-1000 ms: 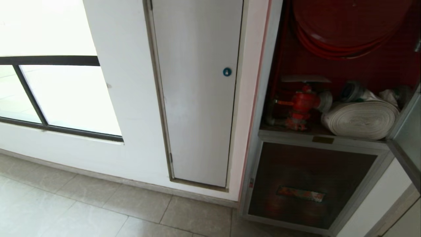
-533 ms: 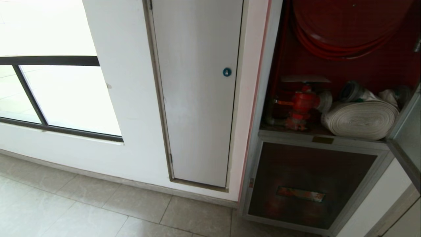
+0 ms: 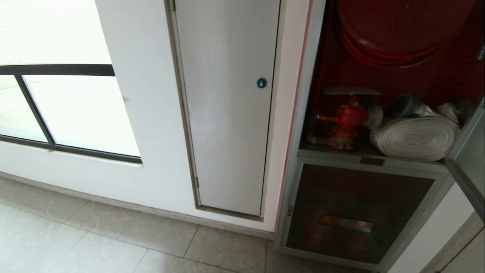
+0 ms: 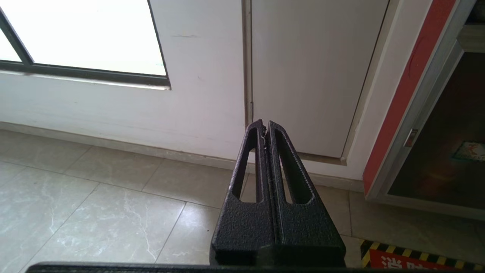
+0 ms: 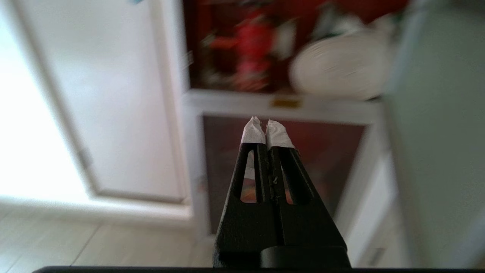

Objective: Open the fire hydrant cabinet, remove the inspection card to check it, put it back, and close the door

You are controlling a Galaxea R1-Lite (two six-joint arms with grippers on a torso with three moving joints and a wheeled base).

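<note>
Nothing has shifted in the head view since the earlier frames: wall, floor and cabinet sit exactly where they did, and neither arm shows there.

Taking the fire hydrant cabinet (image 3: 379, 125) as the landmark: its upper compartment stands open, red inside, with the red hose reel (image 3: 398, 34) at the top, the red valve (image 3: 346, 121) lower down and the white rolled hose (image 3: 415, 138) just beside the valve on the shelf. Below the shelf is a smaller dark panel (image 3: 356, 212) with a rectangular label, shut. The door (image 3: 468, 159) is swung out at the cabinet's far edge, only a sliver of its silver frame and glass in view. Beside the cabinet on the other side is a narrow white door (image 3: 227, 106) with a round blue lock (image 3: 261, 82), then white wall and a dark-framed window (image 3: 57, 110). Pale beige tiles (image 3: 94, 242) cover the floor up to the cabinet's foot.

The left gripper (image 4: 264, 127) hangs low over the tiles, pointing at the bottom of the white door, jaws pressed together and holding nothing. The right gripper (image 5: 266, 127), tips wrapped in white tape, points at the cabinet's lower panel, jaws likewise closed and empty.

The right wrist view is blurred, so the cabinet's contents there are only red and white smears. The inspection card cannot be made out in any view; the reel's top is cut off.
</note>
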